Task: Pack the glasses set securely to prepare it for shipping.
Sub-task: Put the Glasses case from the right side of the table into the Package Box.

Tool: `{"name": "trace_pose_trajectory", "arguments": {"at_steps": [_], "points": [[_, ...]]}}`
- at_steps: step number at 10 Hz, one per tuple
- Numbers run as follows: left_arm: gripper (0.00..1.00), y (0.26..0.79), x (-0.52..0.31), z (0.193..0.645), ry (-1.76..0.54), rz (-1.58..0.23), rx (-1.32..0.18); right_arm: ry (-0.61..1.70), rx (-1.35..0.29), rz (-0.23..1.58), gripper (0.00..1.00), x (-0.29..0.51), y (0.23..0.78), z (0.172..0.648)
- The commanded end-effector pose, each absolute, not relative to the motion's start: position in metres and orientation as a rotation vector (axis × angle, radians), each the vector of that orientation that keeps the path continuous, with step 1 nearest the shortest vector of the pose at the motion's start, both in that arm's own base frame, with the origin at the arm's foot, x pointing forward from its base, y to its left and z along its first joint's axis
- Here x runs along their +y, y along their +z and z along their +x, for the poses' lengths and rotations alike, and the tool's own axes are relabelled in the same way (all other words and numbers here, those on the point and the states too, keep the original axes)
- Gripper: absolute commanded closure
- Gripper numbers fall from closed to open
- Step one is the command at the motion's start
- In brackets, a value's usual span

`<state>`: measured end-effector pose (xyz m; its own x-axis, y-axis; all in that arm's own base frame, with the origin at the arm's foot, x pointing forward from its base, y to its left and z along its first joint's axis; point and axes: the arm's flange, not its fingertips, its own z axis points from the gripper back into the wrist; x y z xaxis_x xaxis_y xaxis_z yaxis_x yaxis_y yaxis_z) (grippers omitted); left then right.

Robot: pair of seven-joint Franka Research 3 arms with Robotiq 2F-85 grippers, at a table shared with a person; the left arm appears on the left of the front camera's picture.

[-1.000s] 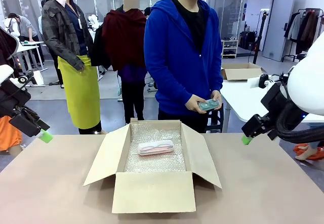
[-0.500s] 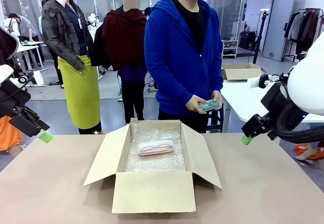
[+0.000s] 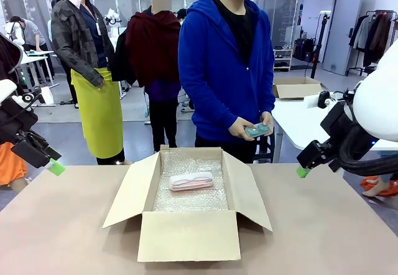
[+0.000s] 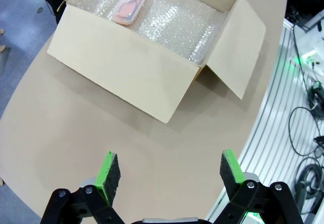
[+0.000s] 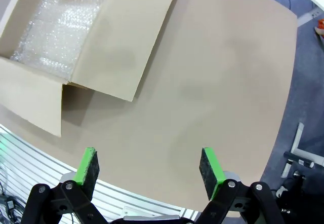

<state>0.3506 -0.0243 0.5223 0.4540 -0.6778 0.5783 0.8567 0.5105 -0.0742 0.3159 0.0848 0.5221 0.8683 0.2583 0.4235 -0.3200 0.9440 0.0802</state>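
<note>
The pale pink case (image 3: 191, 181) lies flat inside the open cardboard box (image 3: 186, 236), on the bubble wrap (image 3: 186, 201) that lines the box floor. It sits toward the far wall, roughly midway between the side walls, with its long side running across the box. It is a small flat oblong with rounded corners. Through its translucent lid a pair of pinkish rims shows, and in the left wrist view the contents look orange-pink against the clear wrap.

The mint green case (image 3: 257, 129) has the same oblong shape and a cloudy lid, and it is off the table. The person in the blue jacket (image 3: 217, 69) at the far side holds it in both hands (image 3: 240, 127) at about waist height, above and beyond the box's far right corner. What lies inside it I cannot tell.

The box stands in the middle of the table (image 3: 329, 237), its two side flaps spread outward and slanting down and away from the opening.

The left gripper (image 4: 169, 169) hangs over the left part of the table, well apart from the box, jaws spread wide with nothing between the green pads (image 4: 108, 171). The right gripper (image 5: 149, 167) hangs over the right part, likewise well clear of the box, jaws fully apart and empty
</note>
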Motion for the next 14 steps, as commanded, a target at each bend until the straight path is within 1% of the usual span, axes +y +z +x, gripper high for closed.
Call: {"name": "trace_pose_trajectory", "arguments": {"at_steps": [1,14], "points": [[0.00,0.5242,-0.0211,0.3504,-0.998,-0.413,-0.534,0.293,-0.425,0.152,0.00,0.0859,0.5217,0.3163],[0.00,0.5242,-0.0211,0.3504,-0.998,-0.413,-0.534,0.293,-0.425,0.152,0.00,0.0859,0.5217,0.3163]]}}
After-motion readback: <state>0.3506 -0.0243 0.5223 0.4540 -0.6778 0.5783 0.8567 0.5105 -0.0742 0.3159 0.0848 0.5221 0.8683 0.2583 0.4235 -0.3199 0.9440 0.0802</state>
